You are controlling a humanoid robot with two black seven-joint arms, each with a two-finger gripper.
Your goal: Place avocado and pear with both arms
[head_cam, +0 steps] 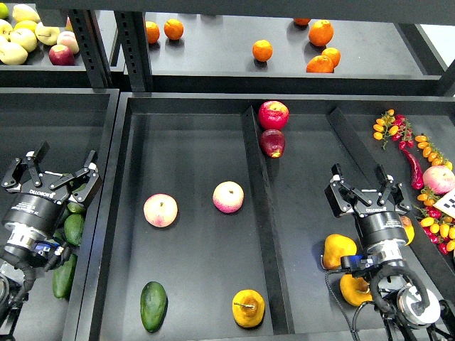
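A black shelf unit fills the view, its middle tray (192,142) split from the right one by a raised divider (263,234). Nearest, at about 6 o'clock in the middle tray, the avocado (153,306) lies on its long side, and the pear (248,308) sits to its right at about 5 o'clock, stem showing, well apart from it; neither is touched by an arm. At 8 o'clock the left gripper (50,169) hangs over the left tray with fingers spread and nothing between them, above a few green fruits (73,229). At 4 o'clock the right gripper (359,183) is likewise spread and bare, with two yellow-orange fruits (339,250) beside its wrist. Farther in, two peaches (228,197) rest mid-tray. Beyond, two red apples (273,114) lie by the divider's far end, and small peppers (426,153) line the right edge. At 12 o'clock the back shelf holds oranges (262,50), with pale apples (25,35) at 10 o'clock.
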